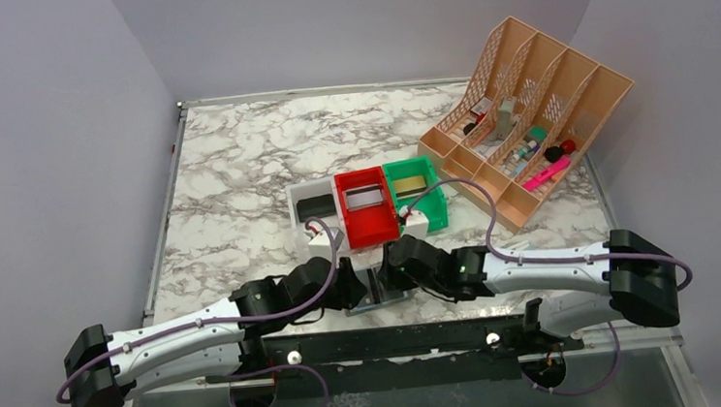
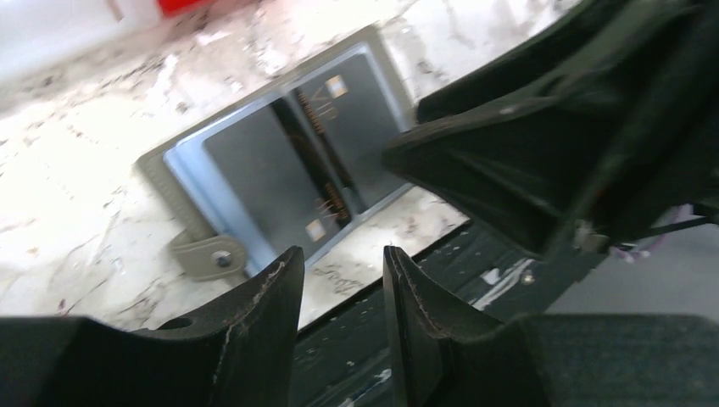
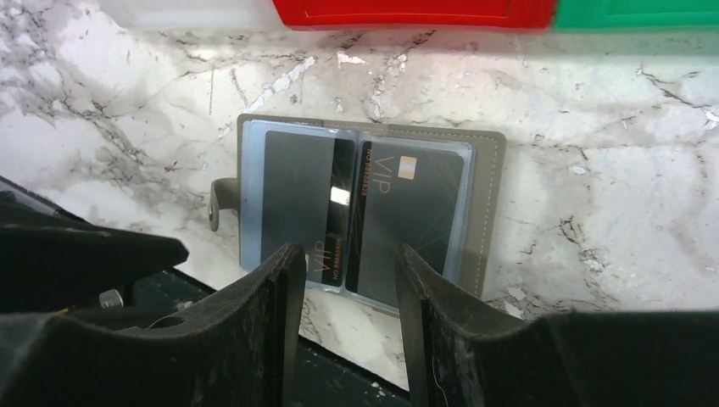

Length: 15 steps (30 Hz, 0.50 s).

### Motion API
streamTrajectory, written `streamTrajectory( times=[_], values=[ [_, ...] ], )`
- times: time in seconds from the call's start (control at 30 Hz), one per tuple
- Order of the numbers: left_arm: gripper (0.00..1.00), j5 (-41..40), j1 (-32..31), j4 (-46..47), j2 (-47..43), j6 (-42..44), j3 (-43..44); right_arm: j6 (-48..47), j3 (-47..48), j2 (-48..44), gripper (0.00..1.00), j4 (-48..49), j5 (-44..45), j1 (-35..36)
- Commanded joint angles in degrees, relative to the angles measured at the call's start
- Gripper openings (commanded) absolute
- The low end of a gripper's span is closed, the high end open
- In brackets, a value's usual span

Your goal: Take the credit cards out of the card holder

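Observation:
The card holder (image 3: 487, 203) lies open and flat on the marble near the table's front edge, between my two grippers (image 1: 380, 297). Two black credit cards sit in its clear sleeves, one in the left panel (image 3: 297, 191) and one marked VIP in the right panel (image 3: 415, 220). My right gripper (image 3: 349, 254) hovers open over the holder's near edge, with nothing between its fingers. My left gripper (image 2: 341, 259) is open and empty too, just off the holder's corner by the snap tab (image 2: 208, 254). The right gripper's black body (image 2: 551, 144) fills the right of the left wrist view.
White (image 1: 315, 205), red (image 1: 367, 208) and green (image 1: 416, 191) bins stand in a row just behind the holder. A tan lattice organizer (image 1: 525, 118) with small items is at the back right. The black base plate (image 1: 397, 342) runs along the table's near edge.

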Motion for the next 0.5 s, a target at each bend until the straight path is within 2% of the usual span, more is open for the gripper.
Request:
streamTrajectory(
  times=[0.0,0.13,0.3,0.47],
  values=[
    [0.45,2.7,-0.2,5.3,1.1,3.6,3.2,-0.1,-0.7,-1.7,0.49,3.3,4.2,0.1],
    [0.45,-1.1,-0.2,6.8,4.3,3.1,0.7,-1.0,1.4,-1.4,0.49,1.2,2.6,0.1],
    [0.45,-2.0,-0.2,10.2,8.2,1.5,-2.2,-1.1,0.7,-0.6,0.49,4.2,0.4,0.1],
    [0.45,-4.7,-0.2,8.5,9.8,-0.3,-4.2,-1.7,1.6,1.3,0.48,5.0,-1.1,0.1]
  ],
)
